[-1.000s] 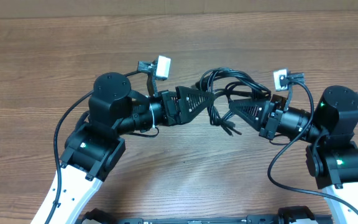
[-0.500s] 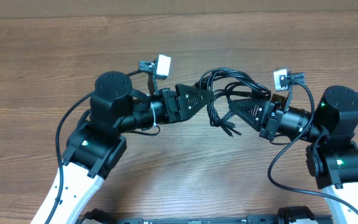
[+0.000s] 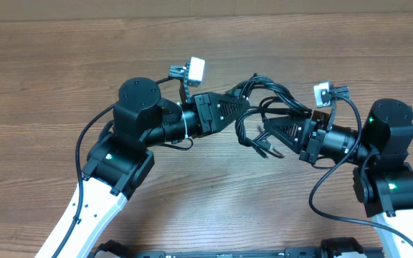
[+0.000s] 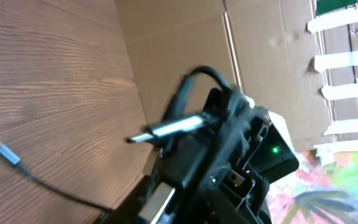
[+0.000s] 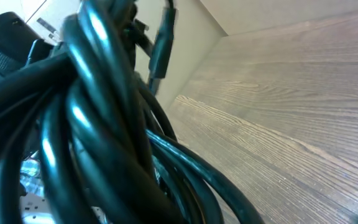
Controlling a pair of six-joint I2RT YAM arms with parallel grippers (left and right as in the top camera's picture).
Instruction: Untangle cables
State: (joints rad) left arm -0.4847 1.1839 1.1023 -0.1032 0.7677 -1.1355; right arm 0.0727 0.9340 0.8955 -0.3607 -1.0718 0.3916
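Note:
The cables [image 3: 274, 93] are a tangle of thin black loops hanging between my two grippers above the wooden table [image 3: 192, 43]. My left gripper [image 3: 246, 109] has its jaws drawn in on the bundle's left side. In the left wrist view a silvery plug tip [image 4: 166, 127] sticks out just ahead of it. My right gripper [image 3: 266, 129] is shut on the right side of the bundle. Glossy black cables [image 5: 104, 124] fill the right wrist view and hide its fingers. Loose plug ends [image 3: 264, 149] dangle below the bundle.
One thin cable end with a small plug [image 4: 5, 152] hangs above the table in the left wrist view. A cardboard wall [image 4: 185, 43] stands beyond the table edge. Each arm's own thick black wire [image 3: 77, 143] loops beside it.
My left arm has swung right and forward into the bundle, and its jaws have gone from wide open to nearly closed. The right arm has not moved.

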